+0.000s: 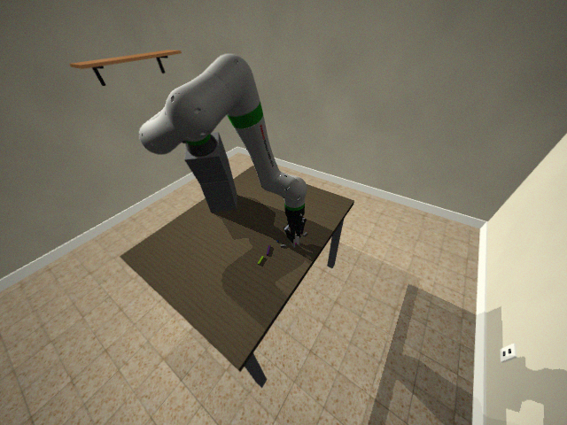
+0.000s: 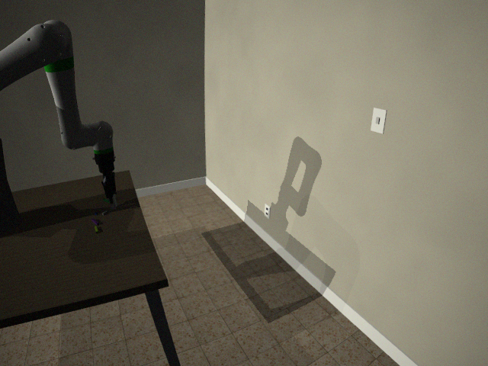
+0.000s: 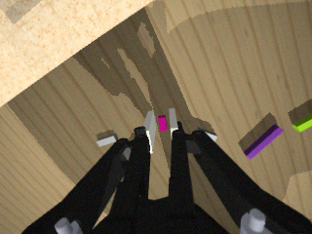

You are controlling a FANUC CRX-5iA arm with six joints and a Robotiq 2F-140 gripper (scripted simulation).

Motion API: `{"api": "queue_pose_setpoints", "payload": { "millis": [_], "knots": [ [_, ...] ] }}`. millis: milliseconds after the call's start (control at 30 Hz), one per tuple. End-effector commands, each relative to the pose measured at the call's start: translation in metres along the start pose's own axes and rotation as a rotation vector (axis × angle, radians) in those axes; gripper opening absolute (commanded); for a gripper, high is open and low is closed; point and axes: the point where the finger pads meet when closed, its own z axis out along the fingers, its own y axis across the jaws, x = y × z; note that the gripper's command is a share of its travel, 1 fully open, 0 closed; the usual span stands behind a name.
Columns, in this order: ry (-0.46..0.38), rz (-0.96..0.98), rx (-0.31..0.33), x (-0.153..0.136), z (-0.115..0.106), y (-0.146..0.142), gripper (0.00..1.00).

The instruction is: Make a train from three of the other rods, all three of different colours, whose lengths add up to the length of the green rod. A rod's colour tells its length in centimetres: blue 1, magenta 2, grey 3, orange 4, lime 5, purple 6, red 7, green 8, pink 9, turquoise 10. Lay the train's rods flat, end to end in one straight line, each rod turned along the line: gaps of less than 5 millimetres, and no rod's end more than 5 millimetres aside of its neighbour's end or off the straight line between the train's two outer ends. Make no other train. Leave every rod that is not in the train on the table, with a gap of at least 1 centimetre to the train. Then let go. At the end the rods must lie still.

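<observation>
My gripper (image 1: 296,241) (image 2: 113,204) (image 3: 162,118) points down over the table, its fingers slightly apart. A small magenta rod (image 3: 163,124) shows between the fingertips, with a gap on each side. A grey rod (image 1: 305,234) (image 3: 106,141) lies on one side of the gripper; another grey rod (image 1: 283,245) (image 2: 104,213) (image 3: 212,136) lies on the other, partly covered by a finger in the wrist view. A tiny blue rod (image 1: 277,241) lies near it. A purple rod (image 1: 268,251) (image 2: 95,221) (image 3: 263,141) and a lime rod (image 1: 260,259) (image 2: 96,229) (image 3: 303,123) lie farther off. A greenish rod (image 2: 106,200) shows behind the gripper.
The table (image 1: 182,256) (image 2: 39,271) ends at an edge not far from the gripper, with the floor beyond. The robot's pedestal (image 1: 214,187) stands at the table's back. A wall shelf (image 1: 126,59) hangs high behind the arm.
</observation>
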Motion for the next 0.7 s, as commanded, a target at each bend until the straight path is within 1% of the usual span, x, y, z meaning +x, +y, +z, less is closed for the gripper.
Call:
{"api": "queue_pose_setpoints", "payload": {
  "millis": [0,433,467,667],
  "knots": [
    [0.000,0.000,0.000,0.0001,-0.0001,-0.0001,0.15],
    [0.000,0.000,0.000,0.0001,-0.0001,-0.0001,0.15],
    [0.000,0.000,0.000,0.0001,-0.0001,-0.0001,0.03],
    [0.000,0.000,0.000,0.0001,-0.0001,-0.0001,0.03]
  ]
}}
